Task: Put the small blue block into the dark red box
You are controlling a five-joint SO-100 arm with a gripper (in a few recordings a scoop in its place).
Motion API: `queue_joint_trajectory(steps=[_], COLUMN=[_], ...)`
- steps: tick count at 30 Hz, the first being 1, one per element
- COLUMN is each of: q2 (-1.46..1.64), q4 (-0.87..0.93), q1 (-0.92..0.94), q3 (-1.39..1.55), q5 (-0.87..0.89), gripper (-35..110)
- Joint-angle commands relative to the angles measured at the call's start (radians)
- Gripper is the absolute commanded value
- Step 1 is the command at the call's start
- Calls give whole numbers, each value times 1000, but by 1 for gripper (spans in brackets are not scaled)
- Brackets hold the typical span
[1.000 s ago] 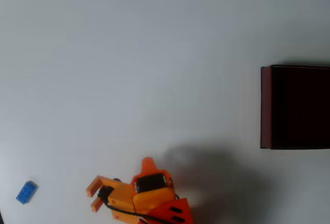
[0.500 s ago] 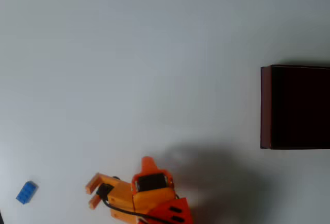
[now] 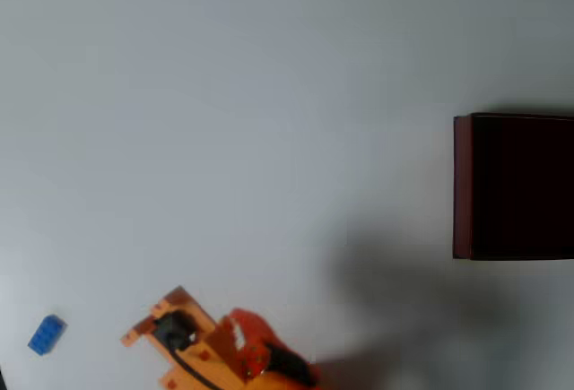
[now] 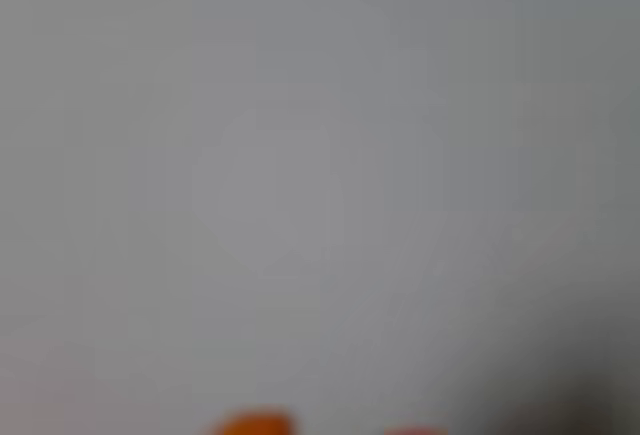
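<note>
1. Seen from overhead, the small blue block [image 3: 46,334] lies on the pale surface [image 3: 251,121] at lower left, apart from the orange gripper [image 3: 148,354] at the bottom edge, whose fingers are nearly closed. The dark red box [image 3: 513,186] is set at the far right.
2. Through the wrist view, a blurred grey surface [image 4: 320,175] is shown, with orange fingertips [image 4: 250,424] at the bottom edge.
</note>
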Motion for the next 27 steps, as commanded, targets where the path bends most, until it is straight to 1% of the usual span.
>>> queue_joint_trajectory(steps=[1,4,6,10,14,16,27], q2=[-12,-72,-167,-394,-548,-626,-974], q4=[26,21,15,2,-112,-173,-407], q1=[-169,-316,-402,-572,-732,-761,-810], q3=[-48,-37,-63,-164,-192,-206,-341], q5=[407,699,856,1184,1517,1606,1914], gripper=[10,19,23,24,24,24,24])
